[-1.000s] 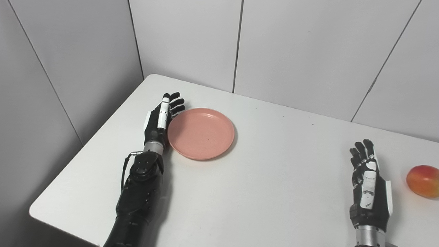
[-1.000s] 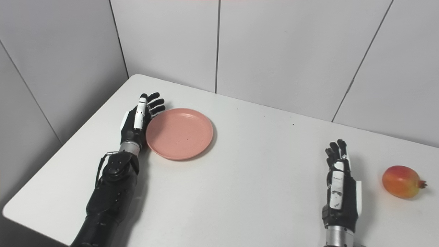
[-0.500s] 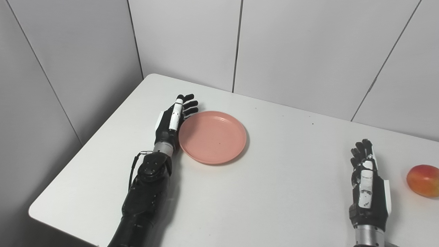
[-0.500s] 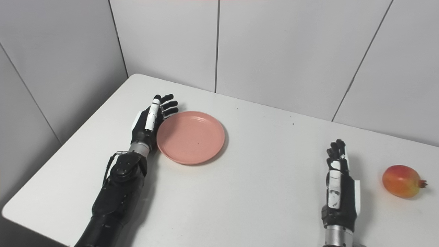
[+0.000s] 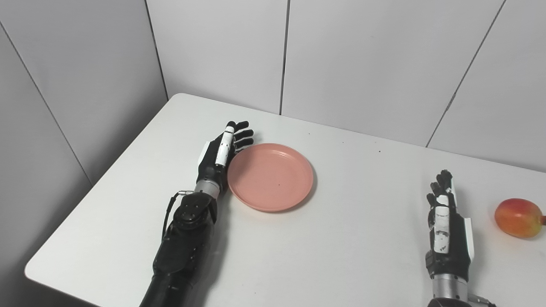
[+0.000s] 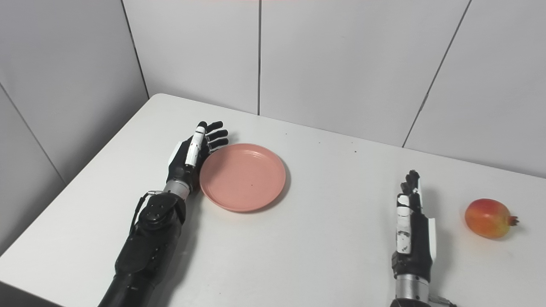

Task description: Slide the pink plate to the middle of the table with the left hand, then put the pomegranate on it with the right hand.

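Observation:
A round pink plate [image 5: 270, 176] lies flat on the white table [image 5: 341, 238], left of its middle. My left hand [image 5: 222, 149] stands on edge against the plate's left rim, open, fingers stretched toward the wall. A red-and-yellow pomegranate [image 6: 486, 218] rests near the table's right side. My right hand [image 6: 410, 226] stands open and edge-up a short way left of the fruit, not touching it, holding nothing.
Grey wall panels [image 5: 349, 55] close off the table's far side and left side. The table's rounded near-left corner [image 5: 32, 270] shows at the bottom left. Bare tabletop lies between the plate and my right hand.
My left hand has pushed the plate rightward across the table. The camera has also shifted, so the whole scene sits a little further left. The right hand and pomegranate have stayed put.

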{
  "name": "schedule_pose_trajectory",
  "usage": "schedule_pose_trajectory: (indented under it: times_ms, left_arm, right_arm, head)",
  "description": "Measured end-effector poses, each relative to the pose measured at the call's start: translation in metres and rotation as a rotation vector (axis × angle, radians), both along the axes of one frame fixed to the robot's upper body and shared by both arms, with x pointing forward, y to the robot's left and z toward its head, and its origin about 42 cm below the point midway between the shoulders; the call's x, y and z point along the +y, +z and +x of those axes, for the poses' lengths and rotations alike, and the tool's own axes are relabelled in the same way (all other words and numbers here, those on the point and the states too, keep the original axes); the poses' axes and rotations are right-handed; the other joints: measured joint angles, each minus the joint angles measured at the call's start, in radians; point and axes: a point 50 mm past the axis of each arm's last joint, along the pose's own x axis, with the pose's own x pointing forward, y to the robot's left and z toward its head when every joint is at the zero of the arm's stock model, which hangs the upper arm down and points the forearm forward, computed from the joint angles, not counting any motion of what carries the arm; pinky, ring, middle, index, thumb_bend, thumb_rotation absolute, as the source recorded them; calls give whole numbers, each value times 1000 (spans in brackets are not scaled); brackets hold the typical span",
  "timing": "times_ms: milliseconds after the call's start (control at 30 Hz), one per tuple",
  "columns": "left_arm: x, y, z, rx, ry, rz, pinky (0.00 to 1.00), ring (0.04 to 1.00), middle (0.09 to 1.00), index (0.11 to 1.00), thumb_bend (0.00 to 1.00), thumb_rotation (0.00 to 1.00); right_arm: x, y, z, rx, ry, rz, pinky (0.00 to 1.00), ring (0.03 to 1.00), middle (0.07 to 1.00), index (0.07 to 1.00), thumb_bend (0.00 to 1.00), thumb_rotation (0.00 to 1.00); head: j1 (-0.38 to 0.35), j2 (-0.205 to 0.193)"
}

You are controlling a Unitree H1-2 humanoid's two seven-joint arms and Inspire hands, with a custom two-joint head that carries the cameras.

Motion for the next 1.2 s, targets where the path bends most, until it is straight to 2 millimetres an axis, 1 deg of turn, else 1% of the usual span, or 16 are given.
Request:
schedule_pose_trajectory:
  times_ms: [100,300,467,533,633,667,767,900,967,1000,1033,1100,1200]
  left_arm:
    - [-7,0,0,2,-21,10,829,837,824,800,321,1000]
    - [-16,1,-2,6,-65,34,827,844,837,814,336,992]
    - [-26,2,-3,17,-89,50,834,846,840,818,319,1000]
    - [-31,2,-4,17,-102,51,837,850,846,821,318,1000]
    - [-37,1,-6,16,-115,61,834,849,850,824,322,1000]
    - [-39,1,-8,16,-119,68,833,851,854,832,321,1000]
    - [-44,1,-9,14,-133,102,833,857,861,843,313,1000]
    - [-51,1,-14,12,-158,132,859,879,884,875,312,1000]
    - [-54,1,-16,12,-167,137,858,878,881,874,319,1000]
    - [-55,1,-16,14,-168,140,858,878,881,874,319,1000]
    - [-55,2,-16,15,-169,140,854,877,881,873,316,1000]
    - [-56,2,-16,16,-169,142,856,877,880,873,309,1000]
    - [-58,3,-19,16,-177,141,862,878,880,877,310,1000]
  right_arm:
    - [0,0,0,0,-2,2,1000,1000,990,984,550,979]
    - [1,0,0,3,-3,3,1000,998,986,979,582,949]
    - [1,1,0,9,-3,4,1000,993,983,977,568,964]
    - [2,1,-1,10,-3,7,1000,990,981,974,561,965]
    - [3,1,-1,12,-2,11,1000,987,979,972,556,951]
    - [4,1,-1,12,-3,11,1000,984,978,971,556,955]
    - [4,1,-1,12,-6,10,1000,980,975,970,547,972]
    - [7,1,-2,11,-8,4,1000,974,969,967,542,968]
    - [8,1,-2,11,-9,2,1000,970,962,962,546,974]
    - [8,1,-2,10,-9,2,1000,970,962,962,546,974]
    - [9,2,-3,10,-9,1,1000,971,964,964,548,970]
    - [11,1,-3,10,-10,-2,1000,974,966,969,544,969]
    - [15,2,-4,9,-6,-2,1000,970,964,969,554,972]
  head:
    - [-3,2]
    - [-15,6]
    - [-28,12]
    - [-46,17]
    - [-52,17]
    - [-66,21]
    - [-75,25]
    - [-97,32]
    - [-113,37]
    - [-114,37]
    - [-132,38]
    - [-135,38]
    - [-166,46]
